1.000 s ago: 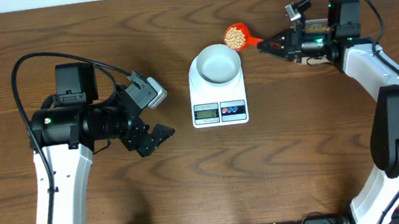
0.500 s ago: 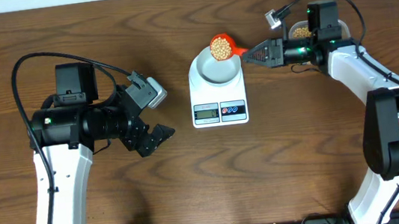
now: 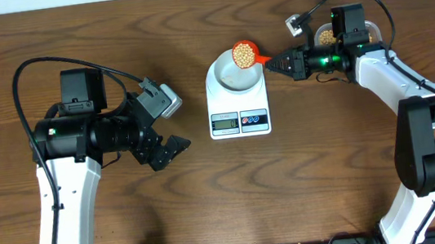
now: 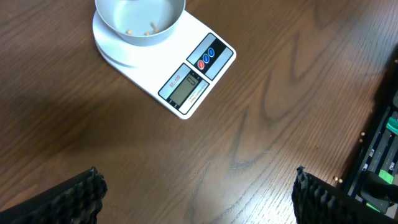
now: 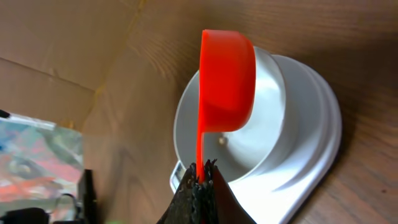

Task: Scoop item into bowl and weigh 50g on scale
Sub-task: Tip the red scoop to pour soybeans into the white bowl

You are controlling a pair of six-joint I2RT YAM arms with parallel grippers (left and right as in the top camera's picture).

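Just above bowl (image 3: pixel 227 76), orange scoop (image 3: pixel 263 57) of beans (image 3: pixel 242 53)

The orange scoop (image 3: pixel 243 53), pinched in the right gripper (image 3: pixel 275 60), hangs over the far-right rim of the bowl (image 3: pixel 229 75), blocking that side. Left of the scale (image 3: pixel 238 107), bare table (image 3: pixel 192 76) runs open to the left gripper (image 3: pixel 173 149), well apart.

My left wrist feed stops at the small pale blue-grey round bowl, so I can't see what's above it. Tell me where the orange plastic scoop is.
Observer: The orange plastic scoop hangs over the bowl's rim, on the side away from the flat white digital scale's display.
Operator: Name what holds it.
Observer: The right tool, shut on its handle.
Operator: Report its load.
Observer: Heaped with small round tan-yellow beans; none falling.
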